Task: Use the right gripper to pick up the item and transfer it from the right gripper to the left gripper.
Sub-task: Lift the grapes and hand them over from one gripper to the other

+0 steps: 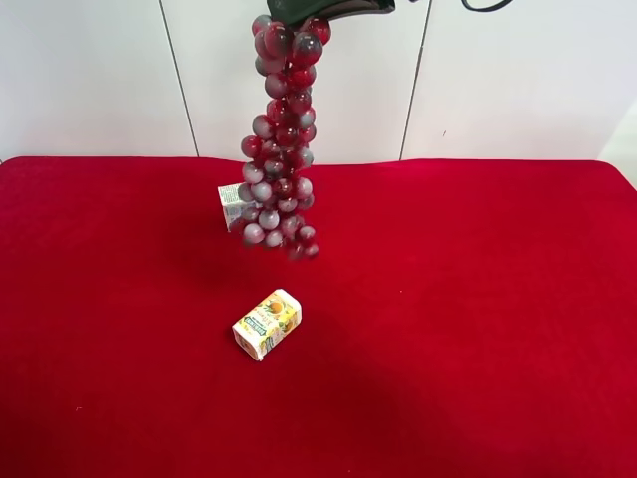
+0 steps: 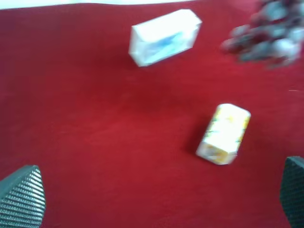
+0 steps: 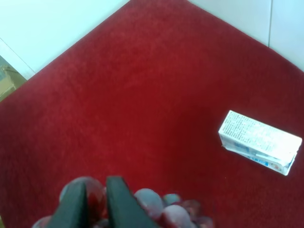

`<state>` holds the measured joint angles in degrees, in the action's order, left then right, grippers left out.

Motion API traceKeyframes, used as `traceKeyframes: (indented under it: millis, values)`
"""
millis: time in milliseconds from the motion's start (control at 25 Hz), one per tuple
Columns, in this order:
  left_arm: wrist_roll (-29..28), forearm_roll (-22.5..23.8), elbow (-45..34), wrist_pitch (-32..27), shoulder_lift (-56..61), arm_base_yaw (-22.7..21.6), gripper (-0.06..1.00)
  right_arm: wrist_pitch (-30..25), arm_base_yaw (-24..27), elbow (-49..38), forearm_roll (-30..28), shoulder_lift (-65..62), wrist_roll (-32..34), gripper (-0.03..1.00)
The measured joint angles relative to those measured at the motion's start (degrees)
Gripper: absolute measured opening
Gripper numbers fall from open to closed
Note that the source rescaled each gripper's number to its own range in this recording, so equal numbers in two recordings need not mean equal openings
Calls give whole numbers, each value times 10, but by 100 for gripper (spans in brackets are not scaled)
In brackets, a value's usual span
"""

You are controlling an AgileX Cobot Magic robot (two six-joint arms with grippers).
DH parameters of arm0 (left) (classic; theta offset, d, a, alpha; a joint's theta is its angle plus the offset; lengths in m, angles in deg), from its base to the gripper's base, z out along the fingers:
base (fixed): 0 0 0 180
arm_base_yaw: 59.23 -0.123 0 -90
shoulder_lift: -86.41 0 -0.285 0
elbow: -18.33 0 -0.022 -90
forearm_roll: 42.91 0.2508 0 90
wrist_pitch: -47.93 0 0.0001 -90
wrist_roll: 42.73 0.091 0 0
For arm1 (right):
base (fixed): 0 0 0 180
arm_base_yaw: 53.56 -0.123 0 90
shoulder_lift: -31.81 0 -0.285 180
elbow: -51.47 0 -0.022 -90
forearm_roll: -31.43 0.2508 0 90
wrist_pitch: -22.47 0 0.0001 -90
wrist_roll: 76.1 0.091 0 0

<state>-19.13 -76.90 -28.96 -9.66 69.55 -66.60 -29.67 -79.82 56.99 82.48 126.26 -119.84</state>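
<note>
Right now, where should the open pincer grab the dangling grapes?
Probably the slim upper-middle of the grapes, a little below the right pincer clamped on their top. The bunch hangs straight down and widens lower, so the open left pincer should come in level from the side, closing across that narrow part.

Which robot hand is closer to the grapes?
Right. The right gripper has its jaws shut on the top of the grape bunch. The left gripper is open, well apart from the bunch.
</note>
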Motion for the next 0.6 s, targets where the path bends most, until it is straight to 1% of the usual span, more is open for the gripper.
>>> traceKeyframes:
  millis: [80,200,360,480,600]
  values:
    - [39,-54,0,18,-30,0,100,0,0,0,1,0,0,0]
    - [106,-120,0,39,-70,0,100,0,0,0,1,0,0,0]
    - [195,-202,0,45,-123,0,100,0,0,0,1,0,0,0]
    - [258,-249,0,51,-161,0,100,0,0,0,2,0,0,0]
    - [317,-282,0,59,-199,0,100,3,0,0,5,0,0,0]
